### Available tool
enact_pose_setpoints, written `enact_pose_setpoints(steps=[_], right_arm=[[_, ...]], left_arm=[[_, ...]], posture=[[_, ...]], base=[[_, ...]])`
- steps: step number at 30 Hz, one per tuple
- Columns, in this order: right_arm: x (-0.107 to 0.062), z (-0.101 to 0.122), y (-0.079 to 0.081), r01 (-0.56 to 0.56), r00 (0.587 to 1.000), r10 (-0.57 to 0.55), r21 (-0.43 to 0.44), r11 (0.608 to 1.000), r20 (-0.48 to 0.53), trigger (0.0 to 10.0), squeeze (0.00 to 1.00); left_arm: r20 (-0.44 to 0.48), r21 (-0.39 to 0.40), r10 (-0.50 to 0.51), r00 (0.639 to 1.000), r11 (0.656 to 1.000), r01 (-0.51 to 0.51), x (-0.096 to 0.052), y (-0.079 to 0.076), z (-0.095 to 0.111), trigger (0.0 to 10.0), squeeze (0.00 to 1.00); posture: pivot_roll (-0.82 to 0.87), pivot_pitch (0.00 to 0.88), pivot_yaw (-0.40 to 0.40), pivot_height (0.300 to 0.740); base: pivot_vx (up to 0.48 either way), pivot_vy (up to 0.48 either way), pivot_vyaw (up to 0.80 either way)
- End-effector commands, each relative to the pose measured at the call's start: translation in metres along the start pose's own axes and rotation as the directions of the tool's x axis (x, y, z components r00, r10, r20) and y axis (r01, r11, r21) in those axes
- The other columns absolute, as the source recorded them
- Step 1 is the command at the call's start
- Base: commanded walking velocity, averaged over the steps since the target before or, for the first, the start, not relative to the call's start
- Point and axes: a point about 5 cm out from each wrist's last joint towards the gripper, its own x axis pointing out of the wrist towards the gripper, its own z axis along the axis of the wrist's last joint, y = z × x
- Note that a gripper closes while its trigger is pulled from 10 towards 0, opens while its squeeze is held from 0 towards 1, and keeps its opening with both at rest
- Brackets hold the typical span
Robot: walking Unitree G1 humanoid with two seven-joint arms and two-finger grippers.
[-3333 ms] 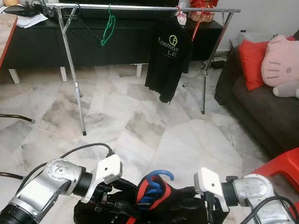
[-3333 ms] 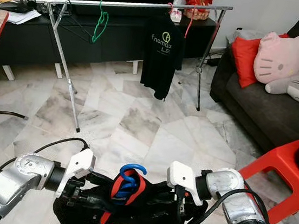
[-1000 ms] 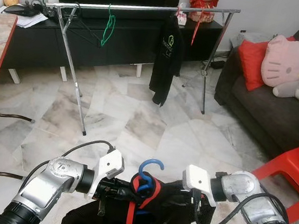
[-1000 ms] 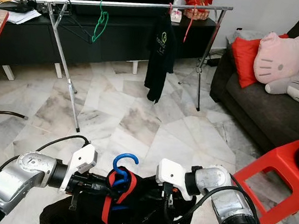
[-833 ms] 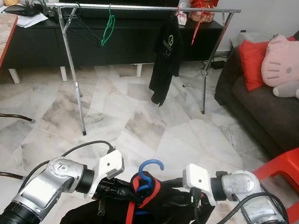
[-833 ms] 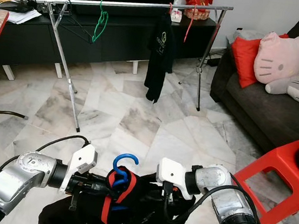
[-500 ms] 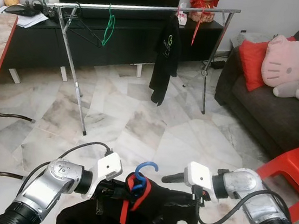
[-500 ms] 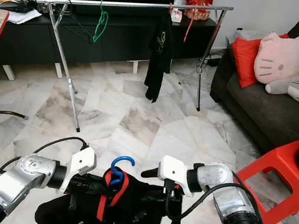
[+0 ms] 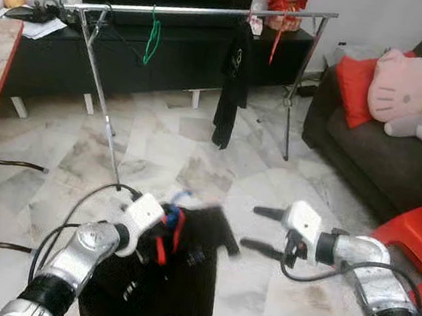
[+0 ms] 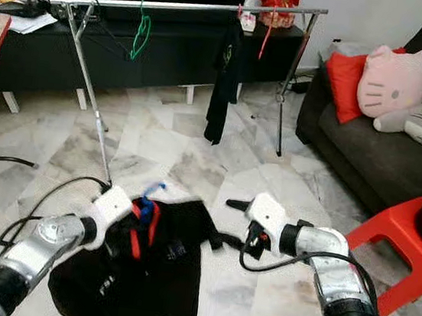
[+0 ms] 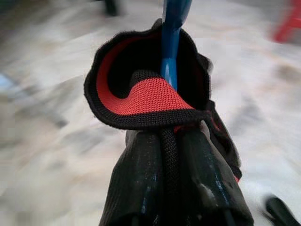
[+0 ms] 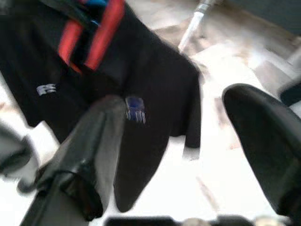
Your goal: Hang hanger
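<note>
L claw (image 11: 171, 155) pinched on the blue hanger (image 9: 181, 197) at the neck, fingers pressed together through the red-trimmed collar. Hanger carries a black shirt (image 9: 174, 269) w/ red neckline; shirt hangs loose below L arm, low over the marble floor (image 9: 195, 164), blurred. R claw (image 9: 258, 228) spread wide, holding nothing, just beside the shirt's sleeve edge. Red stool (image 9: 416, 229) near R arm. Mid-room: metal clothes rack (image 9: 206, 11) w/ a green hanger (image 9: 154, 39) and a dark shirt (image 9: 232, 83) hanging edge-on. Dark sofa (image 9: 381, 156) on R w/ red cushion (image 9: 354, 87) and pink plush (image 9: 405, 82). Behind rack: black TV cabinet (image 9: 170, 53).
</note>
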Motion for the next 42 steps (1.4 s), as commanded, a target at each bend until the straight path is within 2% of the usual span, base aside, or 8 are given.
enact_pose_setpoints(steps=[1, 8, 13, 14, 20, 26, 34, 42], right_arm=[[-0.008, -0.025, -0.003, 0.227, 0.974, -0.223, 0.129, 0.965, -0.038, 10.0, 0.00], [-0.011, -0.073, 0.015, 0.480, 0.876, -0.431, 0.308, 0.822, -0.217, 10.0, 0.00], [-0.019, -0.135, 0.074, 0.673, 0.715, -0.455, 0.347, 0.653, -0.530, 10.0, 0.00], [-0.024, -0.146, 0.087, 0.713, 0.681, -0.445, 0.384, 0.587, -0.582, 10.0, 0.00], [-0.037, -0.164, 0.111, 0.767, 0.629, -0.411, 0.439, 0.469, -0.660, 10.0, 0.00], [-0.048, -0.171, 0.115, 0.783, 0.603, -0.406, 0.413, 0.466, -0.686, 10.0, 0.00], [-0.055, -0.177, 0.120, 0.800, 0.577, -0.397, 0.397, 0.449, -0.714, 10.0, 0.00], [-0.051, -0.180, 0.135, 0.811, 0.558, -0.363, 0.397, 0.431, -0.746, 10.0, 0.00]], left_arm=[[0.044, -0.046, 0.152, 0.987, 0.988, -0.150, -0.001, 0.015, 0.005, 10.0, 0.00], [0.085, -0.082, 0.251, 0.964, 0.966, -0.245, -0.004, 0.018, 0.003, 10.0, 0.00], [0.154, -0.124, 0.303, 0.940, 0.950, -0.286, -0.012, 0.012, -0.003, 10.0, 0.00], [0.182, -0.134, 0.324, 0.928, 0.943, -0.303, -0.018, 0.014, -0.005, 10.0, 0.00], [0.211, -0.109, 0.379, 0.901, 0.925, -0.364, -0.039, 0.020, -0.017, 10.0, 0.00], [0.219, -0.171, 0.433, 0.875, 0.899, -0.402, -0.055, 0.016, -0.027, 10.0, 0.00], [0.235, -0.218, 0.397, 0.887, 0.911, -0.350, -0.051, -0.010, -0.020, 10.0, 0.00], [0.229, -0.224, 0.385, 0.894, 0.915, -0.336, -0.050, -0.013, -0.017, 10.0, 0.00]], posture=[[-0.08, 0.000, -0.071, 0.740], [-0.08, 0.000, -0.062, 0.740], [-0.06, 0.000, -0.060, 0.740], [-0.05, 0.000, -0.064, 0.740], [-0.02, 0.000, -0.080, 0.740], [-0.01, 0.000, -0.101, 0.740], [0.00, 0.000, -0.103, 0.740], [-0.02, 0.000, -0.082, 0.740]], base=[[0.000, 0.000, 0.00], [0.000, 0.000, 0.00], [0.000, 0.000, 0.00], [0.000, 0.000, 0.00], [0.000, 0.000, 0.00], [0.000, 0.000, 0.00], [0.000, 0.000, 0.00], [0.253, 0.000, 0.00]])
